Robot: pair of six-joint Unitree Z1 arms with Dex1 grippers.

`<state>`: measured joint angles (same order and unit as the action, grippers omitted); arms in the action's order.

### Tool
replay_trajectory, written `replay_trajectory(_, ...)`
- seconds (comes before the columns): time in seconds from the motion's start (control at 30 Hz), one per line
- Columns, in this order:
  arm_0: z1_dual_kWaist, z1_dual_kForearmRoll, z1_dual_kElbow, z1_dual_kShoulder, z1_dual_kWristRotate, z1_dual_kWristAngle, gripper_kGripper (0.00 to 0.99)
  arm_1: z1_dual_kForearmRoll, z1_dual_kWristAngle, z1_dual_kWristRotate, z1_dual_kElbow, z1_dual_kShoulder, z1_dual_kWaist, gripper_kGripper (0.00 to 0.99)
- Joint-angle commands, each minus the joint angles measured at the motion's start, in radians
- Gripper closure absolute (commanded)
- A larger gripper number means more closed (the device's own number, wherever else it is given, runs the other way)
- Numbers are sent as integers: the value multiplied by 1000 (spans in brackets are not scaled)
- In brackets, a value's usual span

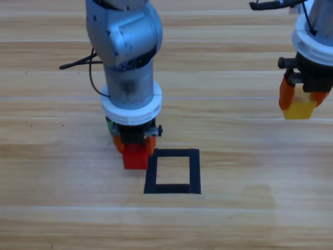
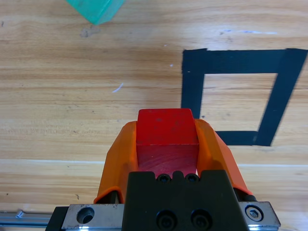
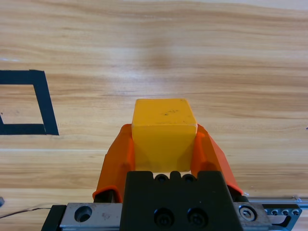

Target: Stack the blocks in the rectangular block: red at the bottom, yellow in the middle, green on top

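Risk: the red cube [image 1: 135, 158], gripped between the left gripper's [image 1: 135, 151] jaws just left of the tape square [image 1: 172, 171], could land on the tape if released there. The right gripper [image 1: 300, 107] waited well right, jaws clenched on the yellow cube [image 3: 164, 133]. The green cube [image 2: 96, 8] sat on the bench [image 1: 234, 219].

Wooden table [image 1: 234, 219] with tape square [image 1: 173, 171]

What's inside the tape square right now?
Only bare wood shows inside the tape square. The red cube sits just outside its left edge, held in the left end effector. No part of the opening is covered.
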<state>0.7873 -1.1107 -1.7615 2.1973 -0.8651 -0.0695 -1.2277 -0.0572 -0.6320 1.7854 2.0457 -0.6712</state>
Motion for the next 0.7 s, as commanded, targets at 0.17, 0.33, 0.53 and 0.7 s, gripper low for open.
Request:
replay_trajectory(0.17, 15, -37, -79, 78, 14, 48, 873, -18, 63, 23, -32, 18, -4, 990)
replay_trajectory(0.33, 24, -26, -92, 84, 41, 70, 873, -15, 71, 26, -32, 30, -4, 990)
replay_trajectory(0.53, 33, -18, -107, 94, 75, 82, 873, -12, 76, 26, -27, 44, -4, 990)
replay_trajectory(0.7, 41, -18, -115, 104, 74, 80, 873, -6, 85, 26, -23, 60, -4, 990)
